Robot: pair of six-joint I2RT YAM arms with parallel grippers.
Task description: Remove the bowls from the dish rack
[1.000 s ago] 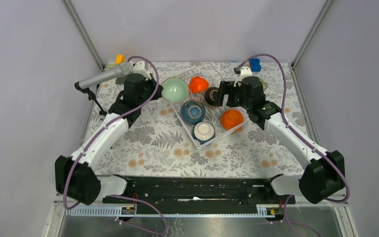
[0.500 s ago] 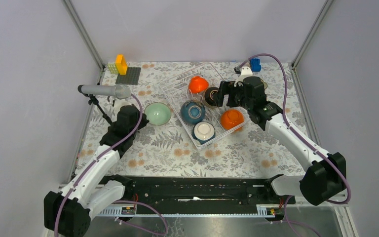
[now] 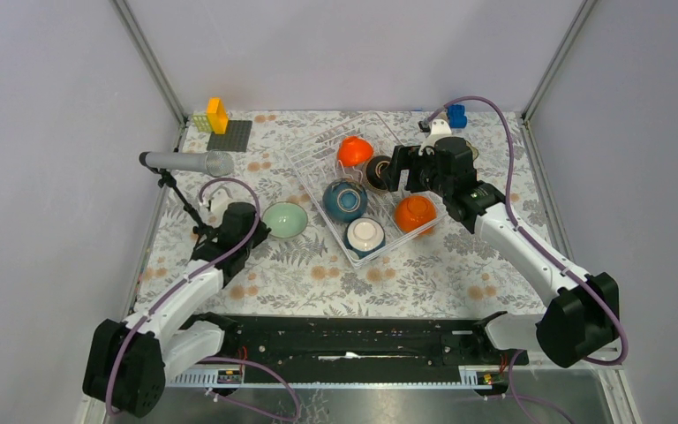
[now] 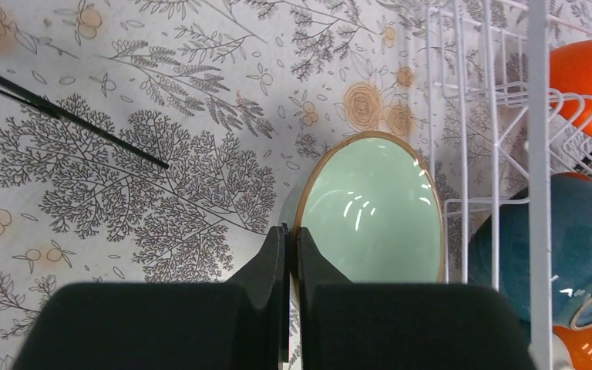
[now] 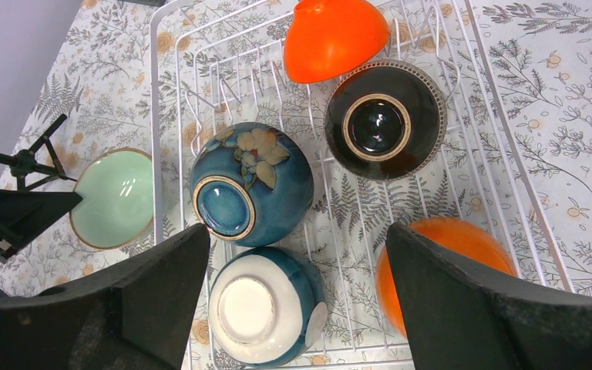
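Working the rig from afar, I have the left gripper [image 3: 263, 226] pinched shut on the rim of the mint green bowl [image 3: 284, 220]. The bowl is outside the dish rack [image 5: 155, 92], just beside its left side, over the left half of the flowered tabletop [image 3: 424, 265]. I cannot tell whether it rests on the cloth or hangs just above it.

My right gripper [image 3: 397, 170] hovers over the rack with its jaws spread wide, holding nothing. Five bowls lie in the rack, all bottom-up or tipped over. The far orange bowl [image 3: 354, 150] and the dark brown bowl [image 3: 378, 170] are toward the far end. The teal blue bowl [image 3: 344, 200] with a painted flower is in the middle. The cream-white bowl [image 3: 364, 235] and the near orange bowl [image 3: 415, 213] are toward the near end.

A microphone [image 3: 185, 162] on its stand is at the left edge. Yellow blocks [image 3: 217, 115] stand on a dark baseplate [image 3: 231, 137] in the far left corner. A blue block [image 3: 456, 115] is at the far edge.
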